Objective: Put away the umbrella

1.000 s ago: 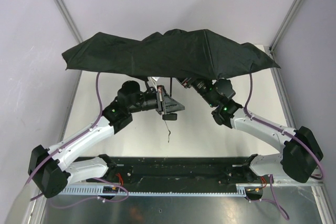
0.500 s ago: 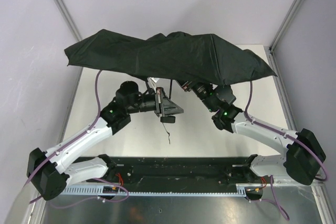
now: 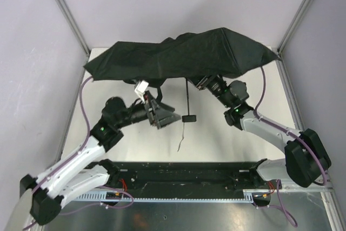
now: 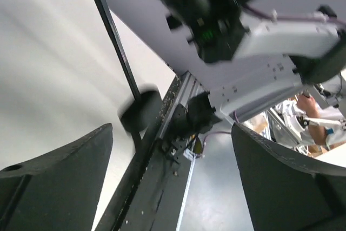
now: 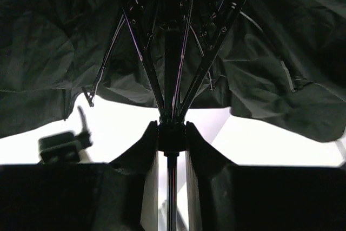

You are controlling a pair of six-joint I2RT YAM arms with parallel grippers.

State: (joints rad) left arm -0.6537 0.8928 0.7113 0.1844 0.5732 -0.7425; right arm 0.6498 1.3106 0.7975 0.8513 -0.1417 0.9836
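Note:
The black umbrella [image 3: 184, 55] hangs spread above the back of the table, its canopy tilted up to the right. Its thin shaft drops to a small black handle [image 3: 189, 118], with the wrist cord [image 3: 182, 138] dangling under it. My right gripper [image 3: 201, 83] reaches up under the canopy; in the right wrist view it [image 5: 172, 133] is shut on the umbrella's runner hub where the ribs [image 5: 173, 52] meet. My left gripper [image 3: 168, 113] stands open just left of the handle and apart from it. The left wrist view shows its fingers [image 4: 54, 182] wide apart, with the blurred handle [image 4: 139, 111] beyond them.
The white table [image 3: 227, 150] is boxed in by grey walls and aluminium posts [image 3: 65, 12]. A black rail [image 3: 184, 171] carrying both arm bases runs along the near edge. The right arm's forearm [image 3: 270, 131] crosses the right side.
My left gripper has opened and let go of the handle, drawing back left and low. The umbrella has swung right, and its handle now hangs free.

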